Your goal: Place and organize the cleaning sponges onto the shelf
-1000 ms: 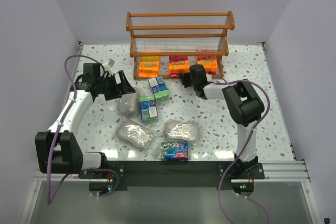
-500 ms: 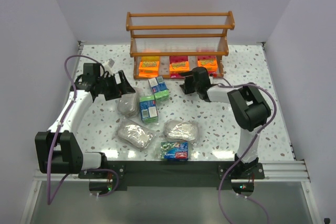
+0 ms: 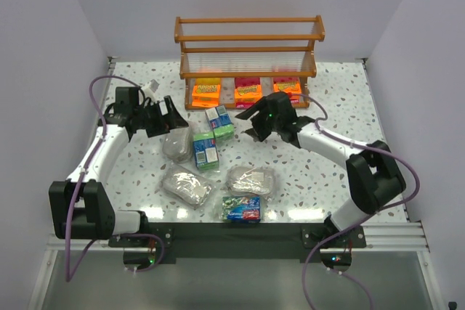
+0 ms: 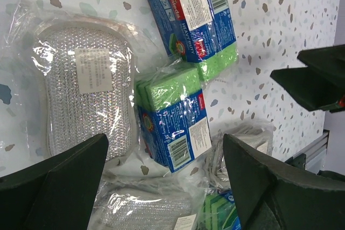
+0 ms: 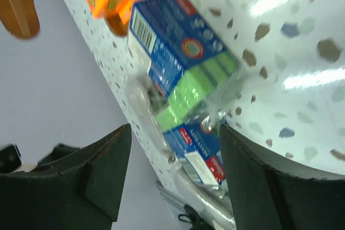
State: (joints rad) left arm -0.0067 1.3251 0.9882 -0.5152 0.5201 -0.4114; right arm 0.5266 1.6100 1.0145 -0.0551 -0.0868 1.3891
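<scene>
Backing away from the shelf (image 3: 248, 49) toward 6 o'clock, the right gripper (image 3: 253, 123) is now hanging over the speckled table (image 3: 327, 107), where 1 second ago it was pressed up to the bottom tier. Its jaws are standing well apart and are holding nothing. Its wrist view is showing a green/blue pack (image 5: 180, 68) lying ahead of the parted fingers (image 5: 102, 171).

The shelf is standing at the table's 12 o'clock edge, and 2 orange-and-pink packs (image 3: 248, 91) and 1 orange-and-yellow pack are lying side by side on its bottom tier.

At 9 o'clock the left gripper (image 3: 169, 116) is hovering with jaws spread wide, gripping nothing, just above a silvery-grey pack (image 3: 176, 144). Beside that pack, toward 3 o'clock, 2 boxy packs are lying touching: the far boxy pack (image 3: 219, 123) and the near boxy pack (image 3: 205, 151).

Toward 6 o'clock, 2 more silvery packs (image 3: 187, 185) (image 3: 251, 179) are lying near the arms' bases, and a 3rd boxy pack (image 3: 243, 208) is sitting just inside the table's near edge.
</scene>
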